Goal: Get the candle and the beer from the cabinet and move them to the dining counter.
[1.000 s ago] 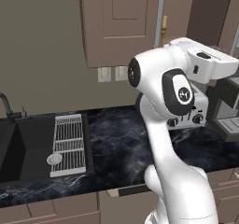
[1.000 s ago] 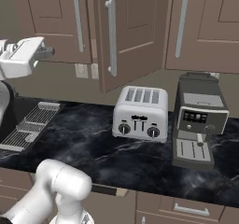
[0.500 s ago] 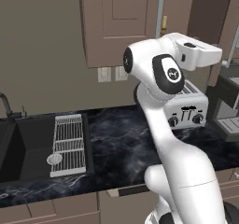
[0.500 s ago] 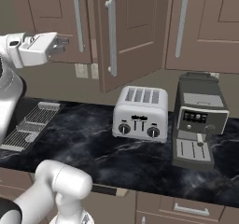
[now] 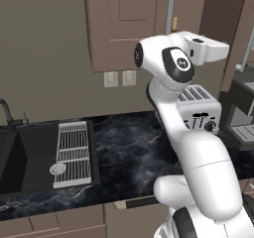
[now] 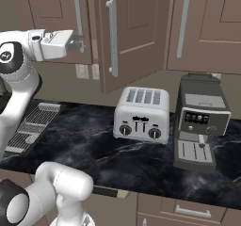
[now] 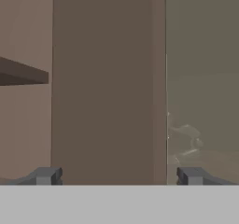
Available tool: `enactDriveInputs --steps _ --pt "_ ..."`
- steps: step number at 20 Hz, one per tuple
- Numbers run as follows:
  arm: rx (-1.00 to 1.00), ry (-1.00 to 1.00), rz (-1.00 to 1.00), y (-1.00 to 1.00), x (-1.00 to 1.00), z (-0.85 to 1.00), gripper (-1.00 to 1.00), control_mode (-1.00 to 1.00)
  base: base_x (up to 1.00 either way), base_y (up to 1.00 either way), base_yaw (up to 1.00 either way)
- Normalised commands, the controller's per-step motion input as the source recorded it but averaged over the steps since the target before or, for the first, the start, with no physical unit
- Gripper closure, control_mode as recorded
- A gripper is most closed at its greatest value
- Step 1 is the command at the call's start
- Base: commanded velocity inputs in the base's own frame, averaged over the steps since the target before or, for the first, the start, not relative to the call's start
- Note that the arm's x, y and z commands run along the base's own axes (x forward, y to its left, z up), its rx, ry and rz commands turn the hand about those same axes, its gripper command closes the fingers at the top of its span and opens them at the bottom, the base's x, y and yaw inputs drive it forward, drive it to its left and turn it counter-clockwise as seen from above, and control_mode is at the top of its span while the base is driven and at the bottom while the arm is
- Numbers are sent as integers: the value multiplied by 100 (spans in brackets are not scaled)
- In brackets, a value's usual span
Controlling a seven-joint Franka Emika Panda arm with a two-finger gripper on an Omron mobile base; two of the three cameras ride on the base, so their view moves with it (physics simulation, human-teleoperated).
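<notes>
Nearest the base, the black marble-veined worktop (image 6: 141, 164) runs across both base views. On it, at the left, a black sink basin (image 5: 20, 157) holds a white wire rack (image 5: 73, 152) on its right-hand side. Further right stands a silver four-slot toaster (image 6: 142, 114) with two front knobs, and just beside that a dark grey coffee machine (image 6: 201, 121).

Above the worktop, the white arm reaches up to wall-cabinet height. The dark two-finger gripper (image 6: 79, 42) sits at the end of the white hand, beside the vertical silver bar handle (image 6: 77, 15) of the adjoining door. In the hand view the two fingertips (image 7: 46, 175) stand wide apart at the lower edge with nothing between them; the gripper (image 7: 119, 176) is spread and empty.

The taupe-brown wall cabinet (image 6: 136, 36) has one recessed-panel door swung out over the toaster, its long silver handle (image 6: 112, 32) facing the room. In the hand view the edge of a brown panel fills the centre, with a brown shelf (image 7: 23, 73) at the left inside the cabinet.

In the left base view a slender golden-tan object, apparently the candle (image 5: 174, 24), shows just above the hand inside the open cabinet. The brown beer bottle cannot be made out. Pale wall sockets (image 5: 119, 78) sit on the wall behind.
</notes>
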Motion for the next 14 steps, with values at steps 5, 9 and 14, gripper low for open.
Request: enactDriveInputs --steps 5,9,14 --pt "0 0 0 -18 26 -8 -100 -100 0 0 0" --pt "0 0 0 -14 28 -6 -100 -100 0 0 0" --pt "0 0 0 -22 16 -1 -100 -100 0 0 0"
